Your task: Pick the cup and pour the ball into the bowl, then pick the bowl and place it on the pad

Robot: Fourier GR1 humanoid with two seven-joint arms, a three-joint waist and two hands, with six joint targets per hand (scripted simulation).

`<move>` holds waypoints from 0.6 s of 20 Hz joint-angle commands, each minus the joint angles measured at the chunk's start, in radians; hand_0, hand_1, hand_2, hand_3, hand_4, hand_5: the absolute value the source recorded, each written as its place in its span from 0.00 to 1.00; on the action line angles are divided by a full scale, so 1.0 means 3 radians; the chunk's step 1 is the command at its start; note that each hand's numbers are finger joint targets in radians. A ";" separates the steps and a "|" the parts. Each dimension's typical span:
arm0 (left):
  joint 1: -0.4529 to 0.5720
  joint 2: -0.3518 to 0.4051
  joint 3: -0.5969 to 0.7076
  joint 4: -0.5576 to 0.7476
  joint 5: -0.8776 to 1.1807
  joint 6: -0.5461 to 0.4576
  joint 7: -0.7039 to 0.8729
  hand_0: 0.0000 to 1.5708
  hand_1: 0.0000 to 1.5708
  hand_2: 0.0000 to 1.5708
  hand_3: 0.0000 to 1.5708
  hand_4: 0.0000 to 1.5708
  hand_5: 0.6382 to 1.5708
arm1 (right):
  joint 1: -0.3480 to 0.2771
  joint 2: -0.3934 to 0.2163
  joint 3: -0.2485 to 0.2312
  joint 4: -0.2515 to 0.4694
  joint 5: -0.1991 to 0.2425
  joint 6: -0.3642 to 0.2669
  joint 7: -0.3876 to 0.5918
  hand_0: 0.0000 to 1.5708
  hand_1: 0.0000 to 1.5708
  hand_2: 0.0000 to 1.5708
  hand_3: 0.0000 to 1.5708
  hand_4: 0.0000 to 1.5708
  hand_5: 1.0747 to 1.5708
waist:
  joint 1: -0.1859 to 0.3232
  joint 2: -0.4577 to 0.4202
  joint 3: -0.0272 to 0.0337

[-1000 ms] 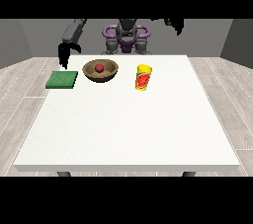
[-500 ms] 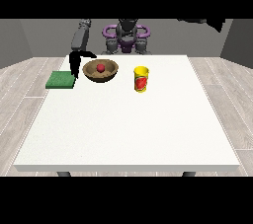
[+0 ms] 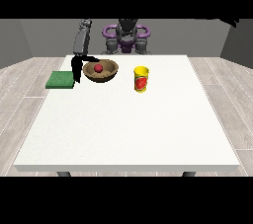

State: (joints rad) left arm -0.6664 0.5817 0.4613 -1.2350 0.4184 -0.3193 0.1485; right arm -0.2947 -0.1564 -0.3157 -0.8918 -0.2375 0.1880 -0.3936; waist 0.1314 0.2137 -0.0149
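Note:
A brown bowl [image 3: 101, 72] stands at the table's far left of centre with a red ball [image 3: 98, 68] inside it. To its right a yellow cup [image 3: 141, 79] with a red mark stands upright. A flat green pad [image 3: 60, 79] lies left of the bowl. The hand at the view's left [image 3: 77, 68] hangs between pad and bowl, fingers pointing straight down beside the bowl's left rim, open, with a dark part reaching toward the rim. The hand at the view's right [image 3: 230, 20] is only a dark shape high up, far from the table.
The white table [image 3: 128, 129] stretches wide toward the camera. The robot's torso [image 3: 127, 35] stands behind the far edge. The grey forearm [image 3: 82, 38] slants down to the bowl's left side.
The hand at the view's left has come down and to the right, from above the pad to the bowl's left rim. The hand at the view's right has swung farther out to the right.

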 commanded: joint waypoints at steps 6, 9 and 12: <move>0.0133 0.0130 0.0105 0.0044 0.0118 -0.0125 -0.0056 0.00 0.00 0.00 0.00 0.15 0.93 | -0.0147 0.0290 0.0019 0.0406 -0.0046 -0.0137 -0.0048 0.00 0.00 0.00 0.00 0.10 0.97 | 0.0044 0.0066 0.0053; 0.0042 0.0195 0.0146 0.0067 0.0211 -0.0173 -0.0001 0.00 0.00 0.00 0.00 0.15 0.93 | -0.0091 0.0256 -0.0063 0.0488 0.0010 -0.0457 0.0071 0.78 0.78 0.63 0.00 0.27 0.88 | 0.0082 0.0158 0.0051; -0.0057 0.0232 0.0181 0.0024 0.0276 -0.0140 0.0045 0.00 0.00 0.00 0.00 0.23 0.96 | -0.0003 0.0136 -0.0017 0.0530 0.0177 -0.0583 0.0072 1.00 1.00 1.00 1.00 0.69 0.75 | 0.0166 0.0243 0.0052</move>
State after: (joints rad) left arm -0.6664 0.6511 0.5089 -1.2163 0.4803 -0.3687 0.1506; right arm -0.3138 -0.1209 -0.3320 -0.8405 -0.2257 0.0847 -0.4578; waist 0.1503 0.2350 -0.0328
